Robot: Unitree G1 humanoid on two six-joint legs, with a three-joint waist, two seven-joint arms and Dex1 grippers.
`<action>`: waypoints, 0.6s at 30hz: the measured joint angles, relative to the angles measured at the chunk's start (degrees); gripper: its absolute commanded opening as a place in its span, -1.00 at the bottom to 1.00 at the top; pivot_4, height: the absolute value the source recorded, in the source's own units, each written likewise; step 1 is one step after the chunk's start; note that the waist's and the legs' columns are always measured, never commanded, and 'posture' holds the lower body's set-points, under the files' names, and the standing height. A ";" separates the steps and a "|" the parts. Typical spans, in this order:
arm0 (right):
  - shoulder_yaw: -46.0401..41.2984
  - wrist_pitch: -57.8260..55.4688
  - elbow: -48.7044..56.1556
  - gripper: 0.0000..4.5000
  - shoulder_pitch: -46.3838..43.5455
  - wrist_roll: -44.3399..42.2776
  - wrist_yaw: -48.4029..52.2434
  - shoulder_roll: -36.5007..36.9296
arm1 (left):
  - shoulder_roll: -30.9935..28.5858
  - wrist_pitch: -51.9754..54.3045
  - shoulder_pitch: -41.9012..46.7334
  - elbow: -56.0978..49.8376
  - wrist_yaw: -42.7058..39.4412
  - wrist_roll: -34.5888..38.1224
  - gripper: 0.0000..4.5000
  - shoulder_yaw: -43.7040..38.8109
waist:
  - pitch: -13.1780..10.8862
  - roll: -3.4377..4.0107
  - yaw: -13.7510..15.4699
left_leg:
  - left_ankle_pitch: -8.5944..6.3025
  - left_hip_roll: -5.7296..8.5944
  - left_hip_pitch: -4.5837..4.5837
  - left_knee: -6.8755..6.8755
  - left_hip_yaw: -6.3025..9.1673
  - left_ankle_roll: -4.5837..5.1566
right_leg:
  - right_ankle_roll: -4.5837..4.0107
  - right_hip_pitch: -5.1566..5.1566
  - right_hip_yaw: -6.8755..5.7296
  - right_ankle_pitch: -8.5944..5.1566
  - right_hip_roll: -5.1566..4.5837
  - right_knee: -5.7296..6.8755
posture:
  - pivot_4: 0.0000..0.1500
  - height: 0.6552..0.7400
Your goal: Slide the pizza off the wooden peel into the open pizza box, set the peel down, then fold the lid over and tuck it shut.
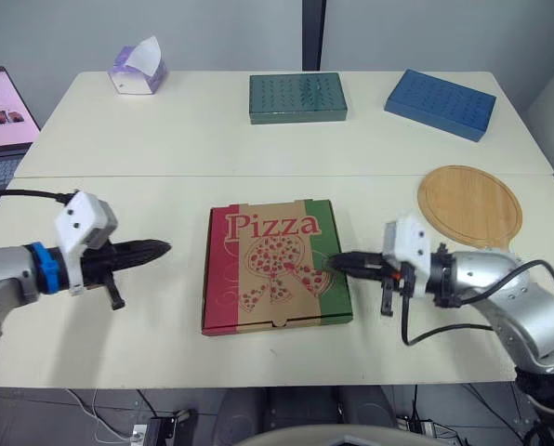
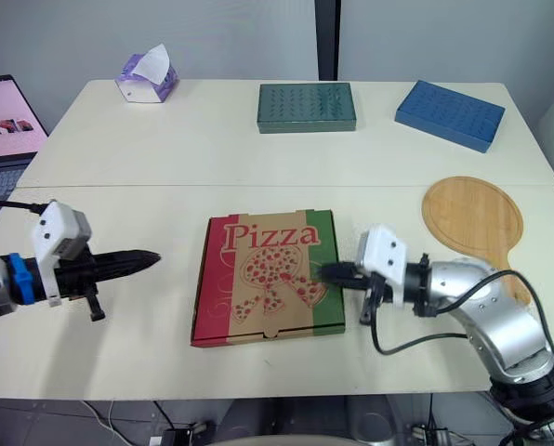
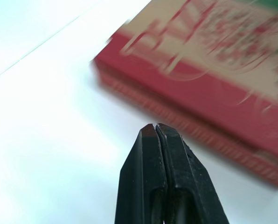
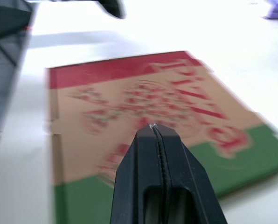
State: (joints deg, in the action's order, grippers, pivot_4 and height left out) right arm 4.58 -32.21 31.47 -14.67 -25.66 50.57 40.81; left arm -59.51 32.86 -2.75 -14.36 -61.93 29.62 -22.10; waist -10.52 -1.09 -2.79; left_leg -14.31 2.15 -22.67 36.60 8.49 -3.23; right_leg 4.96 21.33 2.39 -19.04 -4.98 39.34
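The pizza box (image 1: 273, 267) lies shut on the near table, its printed lid flat, red edge toward my left and green edge toward my right. The round wooden peel (image 1: 469, 204) rests bare on the table at the right, behind my right arm. My left gripper (image 1: 162, 248) is shut and empty, pointing at the box from a short way off its red side (image 3: 185, 88). My right gripper (image 1: 335, 262) is shut and empty, its tips over the lid's green edge (image 4: 223, 168).
A green box (image 1: 297, 98) and a blue box (image 1: 440, 104) lie on the far table, with a tissue box (image 1: 137, 71) at the far left. A laptop (image 1: 3, 116) stands off the table's left side. A seam runs between the two tables.
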 measured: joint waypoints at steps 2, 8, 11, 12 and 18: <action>-0.74 1.75 -3.82 -0.98 -0.42 2.53 -0.22 1.75 | 0.57 -0.09 -1.28 0.60 0.48 -1.17 -1.00 0.57 | 0.00 0.00 0.07 | 0.00 0.01 0.00 -0.01 -0.01 0.00 | 0.00 0.00 0.00 0.00 -0.01 -0.01 | 1.00 1.00; 2.83 8.14 -13.07 -0.98 0.14 11.42 -0.34 3.27 | 7.91 -0.85 0.23 0.78 4.68 -3.67 -1.00 8.52 | 0.00 0.00 0.84 | 0.00 0.02 -0.05 0.02 -0.05 0.00 | 0.00 0.01 0.02 0.00 -0.03 -0.05 | 1.00 1.00; 6.50 10.30 -14.30 -0.98 0.59 13.73 0.82 2.66 | 10.01 -0.84 2.69 0.83 6.05 -4.32 -1.00 12.18 | 0.00 0.00 0.90 | 0.00 0.01 -0.06 0.03 -0.04 -0.01 | 0.00 0.03 0.02 0.01 -0.03 -0.03 | 1.00 1.00; 7.53 10.84 -14.35 -0.98 0.71 14.34 1.28 2.48 | 10.49 -0.85 3.94 1.00 6.34 -4.82 -1.00 13.34 | 0.00 0.00 0.91 | 0.01 0.02 -0.05 0.04 -0.04 -0.01 | 0.00 0.02 0.02 0.01 -0.03 -0.03 | 1.00 1.00; 8.34 11.17 -14.06 -0.98 1.54 15.45 2.28 1.98 | 14.08 -1.03 11.25 4.54 7.17 -7.90 -1.00 19.13 | 0.00 0.00 1.03 | 0.01 0.06 -0.07 0.10 0.02 -0.02 | 0.00 -0.02 -0.01 0.01 -0.04 -0.03 | 1.00 1.00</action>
State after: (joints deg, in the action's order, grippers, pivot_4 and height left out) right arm 12.91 -21.03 17.41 -13.13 -10.21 52.85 42.80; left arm -45.43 31.83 8.49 -9.82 -54.76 21.73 -2.96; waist -10.52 -1.09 -1.75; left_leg -14.31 2.21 -22.74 36.70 8.51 -3.25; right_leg 4.97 21.31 2.38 -19.03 -5.02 39.31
